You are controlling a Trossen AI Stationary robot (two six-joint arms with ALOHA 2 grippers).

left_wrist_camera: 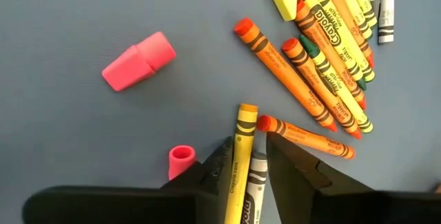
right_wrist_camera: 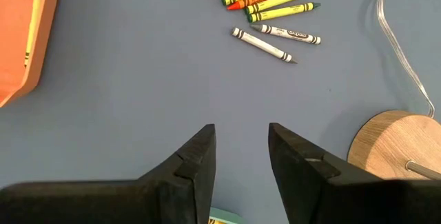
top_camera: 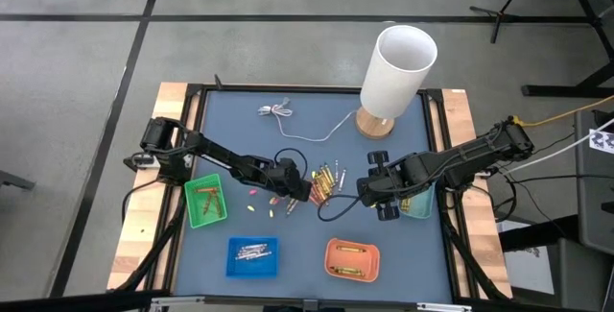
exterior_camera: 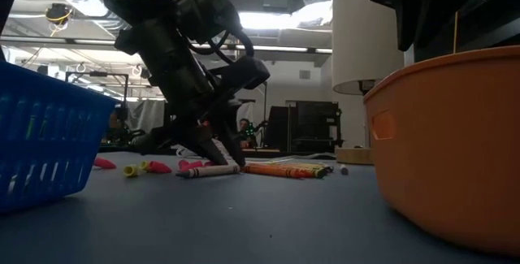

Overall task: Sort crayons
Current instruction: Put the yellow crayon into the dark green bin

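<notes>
A pile of crayons point(top_camera: 328, 180), orange, yellow and green, lies in the middle of the blue table; it also shows in the left wrist view point(left_wrist_camera: 324, 52). My left gripper point(top_camera: 302, 189) is down at the pile's left edge, closing on a yellow crayon point(left_wrist_camera: 240, 158) and a grey crayon point(left_wrist_camera: 256, 182). An orange crayon point(left_wrist_camera: 306, 136) lies just beyond its right finger. My right gripper point(top_camera: 369, 192) hangs open and empty point(right_wrist_camera: 241, 148) to the right of the pile, above bare table. Two grey crayons point(right_wrist_camera: 265, 45) lie apart from the pile. My left gripper has the yellow crayon and the grey crayon side by side between its two fingers point(left_wrist_camera: 219, 169), one finger on each outer long side. The fingers slant down from the table's left. The crayons run forward past the fingertips. In the low view the grey crayon point(exterior_camera: 210, 170) lies on the table.
Green tray point(top_camera: 206, 202) at the left, blue tray point(top_camera: 252, 256) and orange tray point(top_camera: 352, 259) near the front edge, a teal tray point(top_camera: 419, 206) under the right arm. Pink and yellow caps point(top_camera: 257, 200) are scattered left of the pile. A white lamp point(top_camera: 393, 72) and its cable point(top_camera: 307, 137) stand at the back.
</notes>
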